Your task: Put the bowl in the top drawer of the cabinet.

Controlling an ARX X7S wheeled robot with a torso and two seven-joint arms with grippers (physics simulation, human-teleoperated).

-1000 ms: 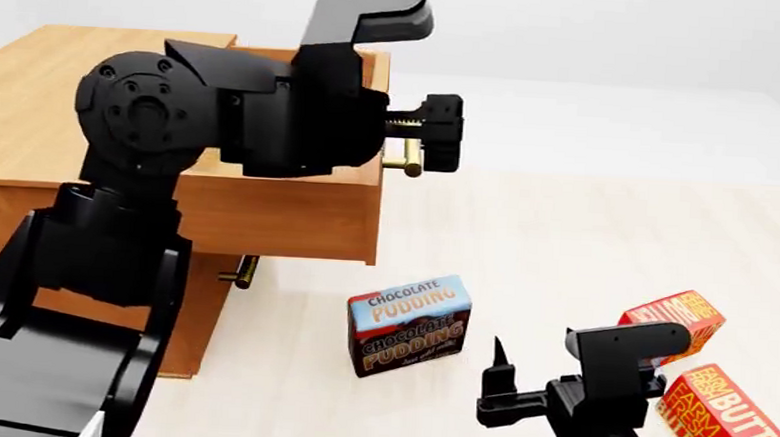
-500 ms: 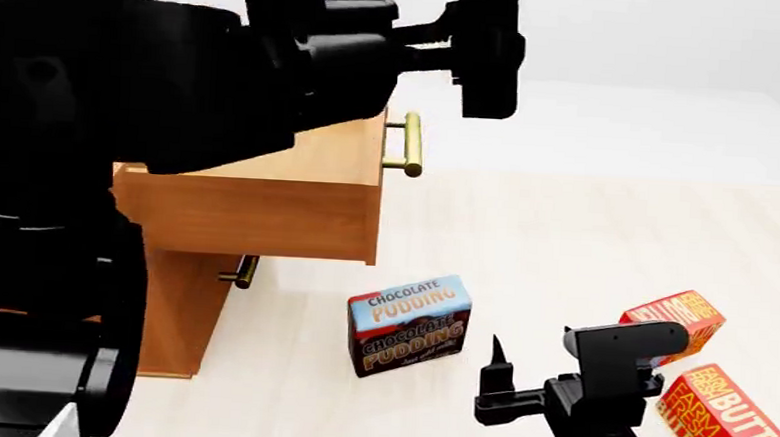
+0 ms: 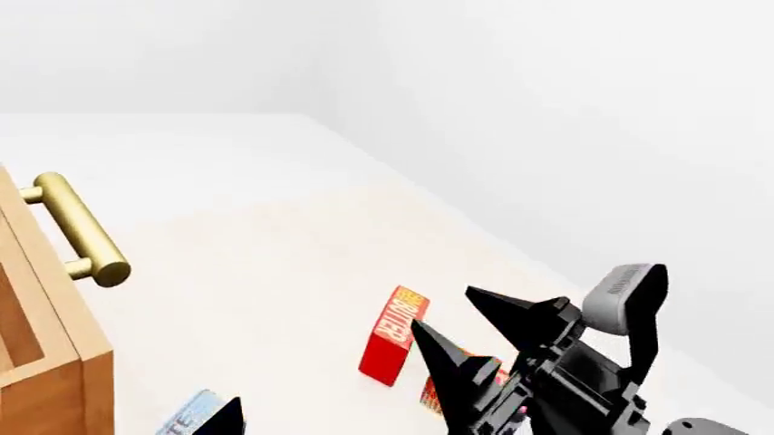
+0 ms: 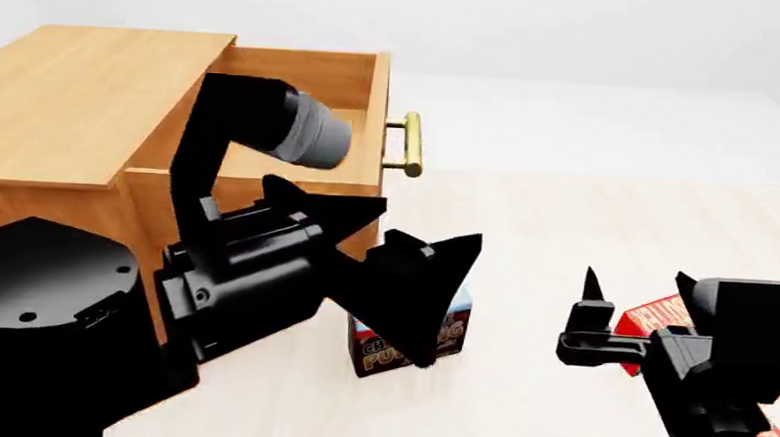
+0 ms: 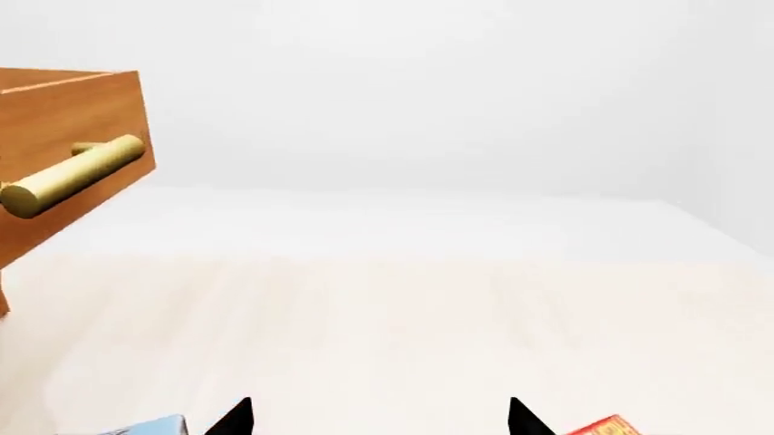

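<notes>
The cabinet [image 4: 89, 93] stood at the floor's left side, its top drawer [image 4: 310, 84] pulled open. Left gripper [image 4: 382, 243] and right gripper [image 4: 633, 291] both gaped, empty. Bowl partly visible; pick-up and placement remained.

I see a chocolate pudding box [image 4: 448, 334] standing on the pale floor [image 4: 564, 228], partly hidden from my head view. A red box [image 3: 391, 335] stands apart from it; the wrist view shows another red box just behind it.
</notes>
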